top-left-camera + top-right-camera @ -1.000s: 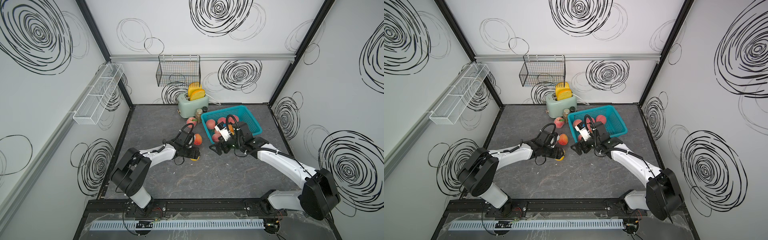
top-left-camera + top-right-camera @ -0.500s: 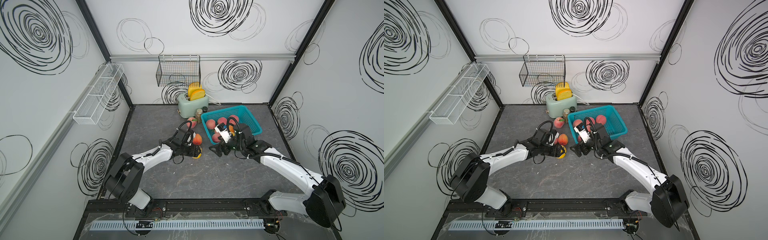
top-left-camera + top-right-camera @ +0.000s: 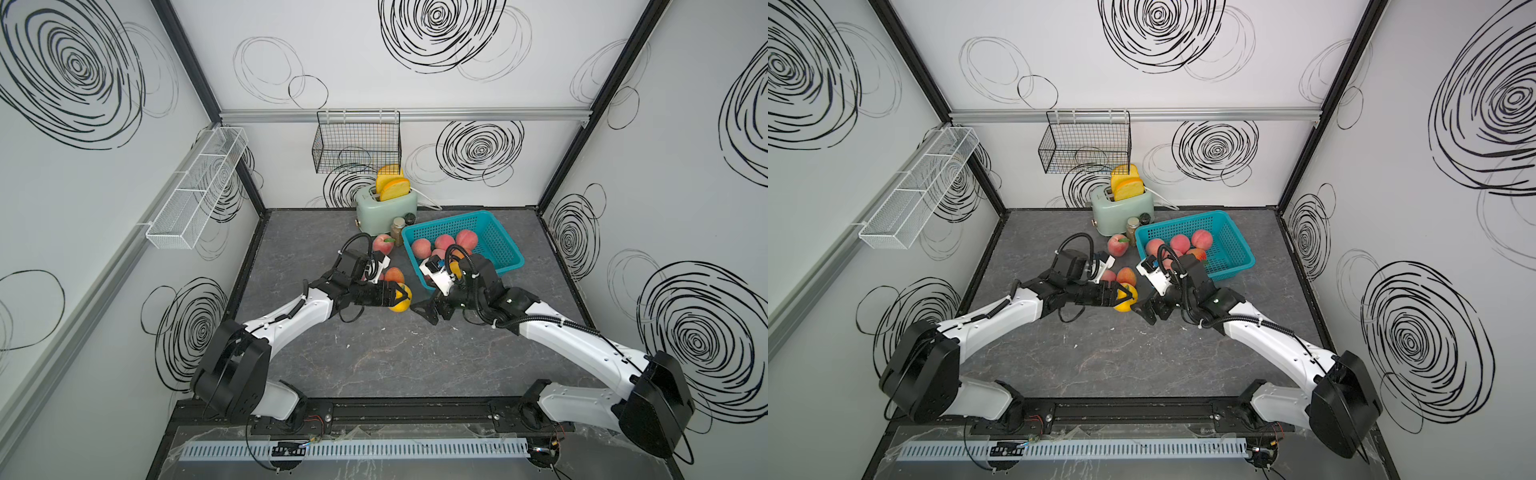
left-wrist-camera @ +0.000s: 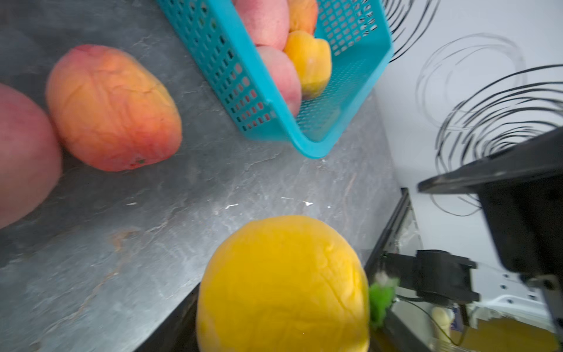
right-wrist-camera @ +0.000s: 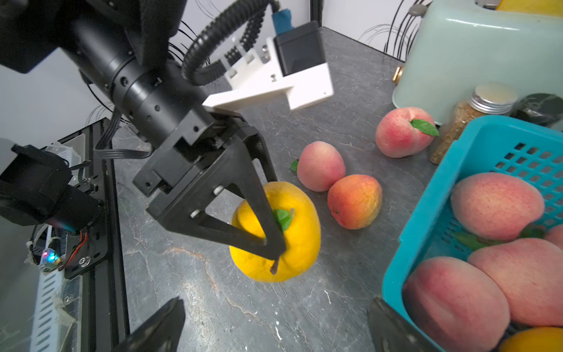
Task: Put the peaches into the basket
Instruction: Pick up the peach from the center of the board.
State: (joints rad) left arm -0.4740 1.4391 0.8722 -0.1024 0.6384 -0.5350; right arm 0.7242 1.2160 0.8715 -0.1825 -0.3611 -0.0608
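Observation:
My left gripper is shut on a yellow peach above the table, just left of the basket; the fruit fills the bottom middle of the left wrist view. Behind it on the table lie an orange-red peach and a pink peach, and another pink peach with a leaf sits by the toaster. The teal basket at the right back holds several peaches. In front of the basket's near corner, facing the yellow peach, my right gripper stands open and holds nothing.
A mint toaster with bread slices stands at the back wall, with a spice jar and a dark jar beside it. A black wire basket and a white mesh rack hang on the walls.
My left gripper has closed on the yellow peach and shifted slightly right. The right gripper has drawn back from the basket toward the front and opened a little wider.

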